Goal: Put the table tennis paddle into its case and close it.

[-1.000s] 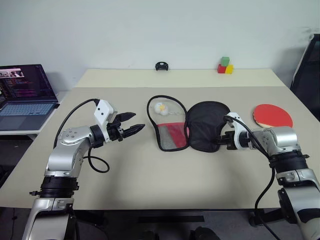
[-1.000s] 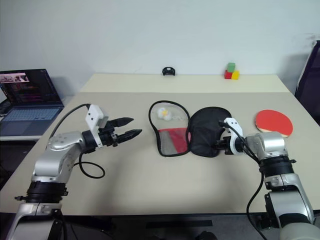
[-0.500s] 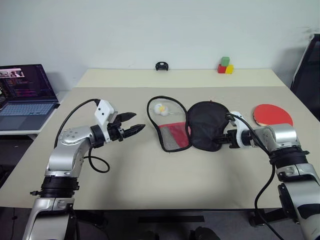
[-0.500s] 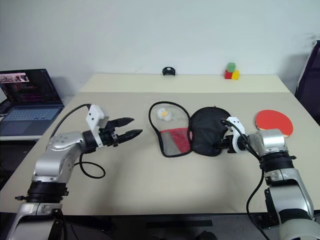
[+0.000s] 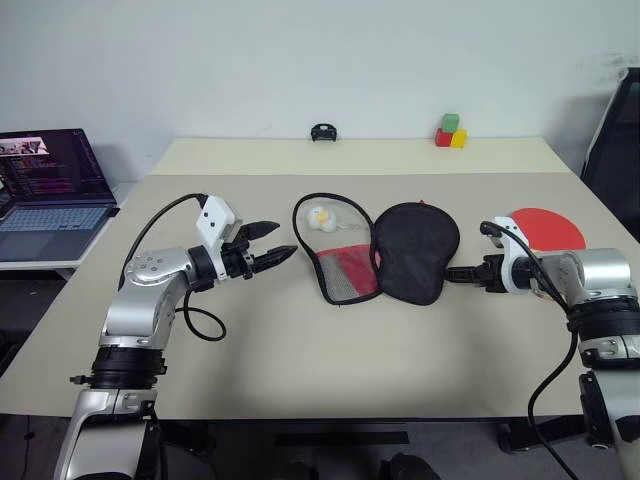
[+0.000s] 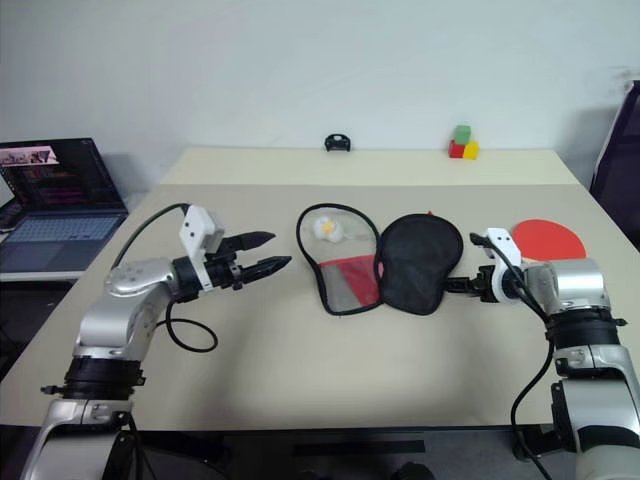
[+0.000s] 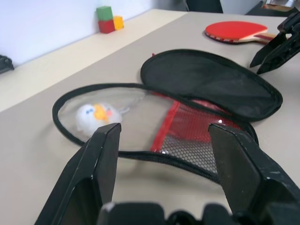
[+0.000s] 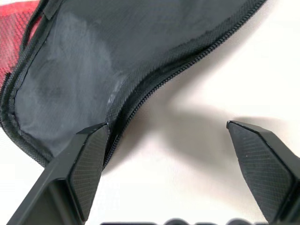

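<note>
The case [image 5: 415,250] lies unzipped and spread flat at the table's middle. Its black half is on the right. Its red mesh half [image 5: 340,268] on the left holds a small white ball [image 5: 320,216]. The table tennis paddle [image 5: 548,226] rests red face up at the right edge, partly behind my right arm. My right gripper [image 5: 450,272] is open and empty, just off the black half's zipper edge [image 8: 154,91]. My left gripper [image 5: 284,239] hovers open and empty to the left of the case, pointing at it.
A laptop [image 5: 45,185] sits on a side table at the left. Red, green and yellow blocks [image 5: 450,132] and a small black object [image 5: 323,132] stand near the far edge. A dark chair [image 5: 615,140] is at the right.
My right gripper was shut on the case's black half; it has opened, let go and drawn back to the right. The left arm has moved slightly to the right.
</note>
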